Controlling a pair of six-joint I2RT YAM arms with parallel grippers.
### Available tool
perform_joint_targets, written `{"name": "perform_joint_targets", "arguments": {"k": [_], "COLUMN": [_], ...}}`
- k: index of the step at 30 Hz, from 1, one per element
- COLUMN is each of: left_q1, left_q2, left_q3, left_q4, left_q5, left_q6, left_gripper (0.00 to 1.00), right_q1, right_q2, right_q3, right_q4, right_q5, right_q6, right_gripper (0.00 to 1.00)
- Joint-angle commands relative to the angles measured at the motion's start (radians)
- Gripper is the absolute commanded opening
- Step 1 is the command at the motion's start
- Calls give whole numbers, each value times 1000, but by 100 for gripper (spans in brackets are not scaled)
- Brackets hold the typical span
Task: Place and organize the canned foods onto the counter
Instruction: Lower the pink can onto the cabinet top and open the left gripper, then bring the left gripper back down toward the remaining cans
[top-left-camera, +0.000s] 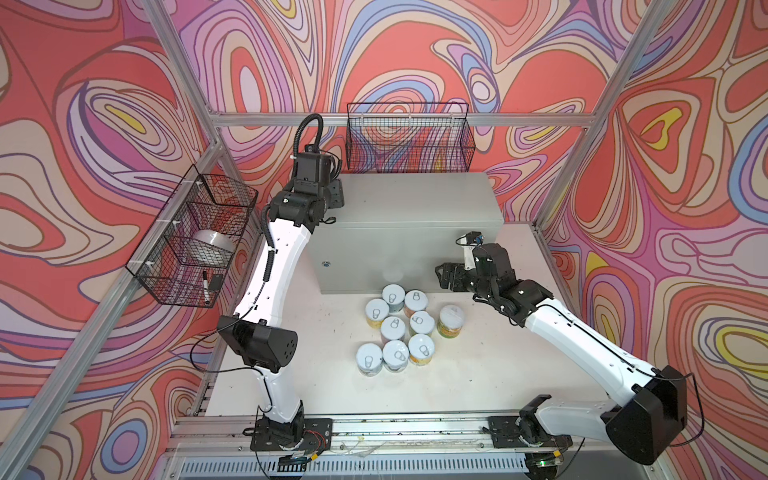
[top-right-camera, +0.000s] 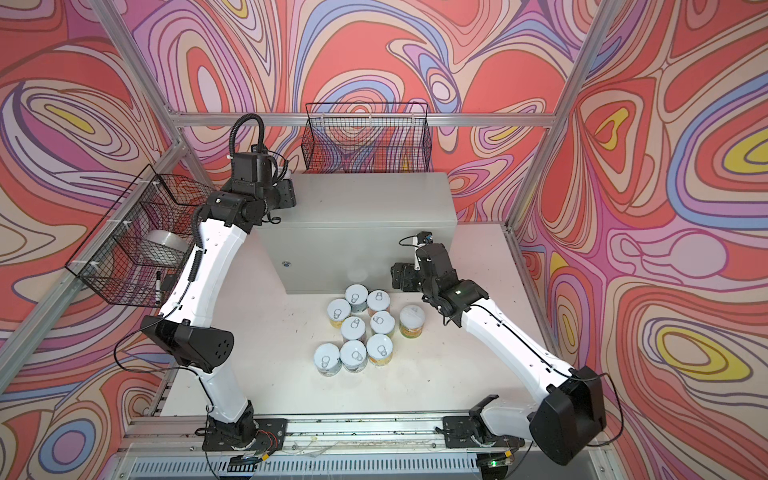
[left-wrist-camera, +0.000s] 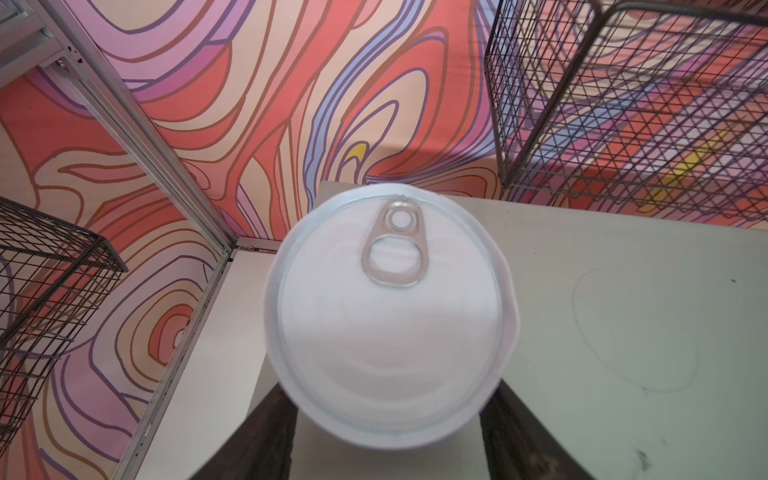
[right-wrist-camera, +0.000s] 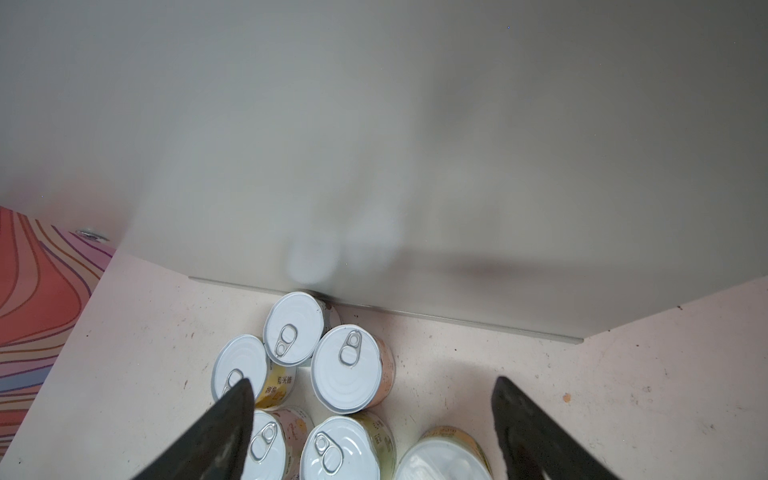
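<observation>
1. Nine canned foods (top-left-camera: 392, 328) stand clustered on the tabletop (top-left-camera: 332, 374), at the counter's (top-left-camera: 415, 199) six o'clock.
2. One right gripper (top-left-camera: 442, 277), jaws wide apart and empty, hovers at their two o'clock.
3. One left gripper (left-wrist-camera: 388, 419) clamps the tenth can (left-wrist-camera: 390, 316) over the counter's ten o'clock corner; its label is hidden.

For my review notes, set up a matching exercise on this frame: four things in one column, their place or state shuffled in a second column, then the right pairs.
Column one
1. left gripper
2. right gripper
3. silver tape roll
4. plain-capped can with green-orange label

Column two
A. inside the black wire basket on the side wall
B. jaws open, holding nothing
C. standing on the white tabletop, right of the can cluster
D. jaws shut on a silver pull-tab can over the light-grey metal cabinet

Pairs: 1-D, 2-B, 3-A, 4-C
</observation>
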Motion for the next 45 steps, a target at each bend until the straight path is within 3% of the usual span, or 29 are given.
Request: {"name": "perform_joint_targets", "arguments": {"k": [1,19,22,27,33,37,45], "left_q1": [7,9,10,9,-6,-73,-247], "left_q2": [25,113,101,-18,-271,-481,-767], "left_q3": [25,153,140,-21,-307,-531,-797], "left_q4": [12,-5,-18,5,32,59,-28], "left_q5": [1,25,18,27,40,-19,-54], "left_q6": [5,-2,0,20,2,6,-67], "left_gripper": [69,69,79,100,100,100,100], "right_q1": [8,9,8,9,9,13,43], "right_q2": [6,2,-3,-10,-21,-43,-56], "right_q3": [14,12,14,23,29,27,27], "right_q4": [17,19,15,1,3,-4,-66], "right_q5": [18,32,28,11,-25,-53,-42], "right_q6": [-5,-1,-2,-12,-24,-38,-71], "right_gripper": [92,92,92,92,92,91,91]}}
